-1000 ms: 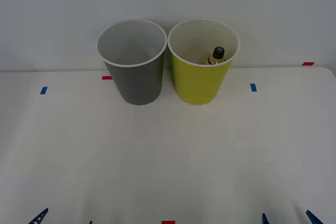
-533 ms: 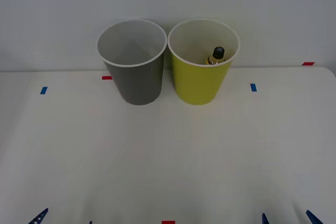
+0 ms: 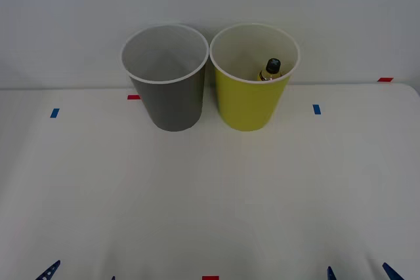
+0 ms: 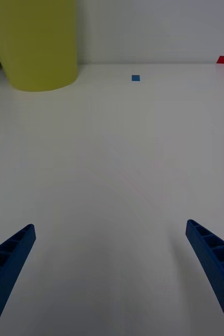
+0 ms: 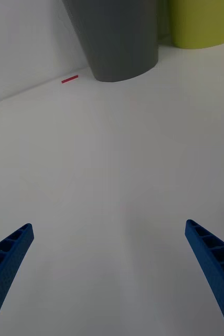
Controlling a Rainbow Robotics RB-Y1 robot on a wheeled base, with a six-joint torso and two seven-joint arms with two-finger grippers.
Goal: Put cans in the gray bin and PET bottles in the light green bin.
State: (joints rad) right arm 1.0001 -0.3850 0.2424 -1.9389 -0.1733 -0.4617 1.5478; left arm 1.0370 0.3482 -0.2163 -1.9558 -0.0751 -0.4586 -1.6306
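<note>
Front view: nothing has shifted over the last second. The bottle [image 3: 271, 69] stands inside the green bin [image 3: 249, 100], cap just below the rim, and the gray bin [image 3: 169, 93] beside it looks empty. Both grippers stay low at the table's [image 3: 210, 195] near edge, the left gripper [image 5: 109, 273] and right gripper [image 4: 109, 273] each spread wide and holding nothing. The sorting looks finished.
</note>
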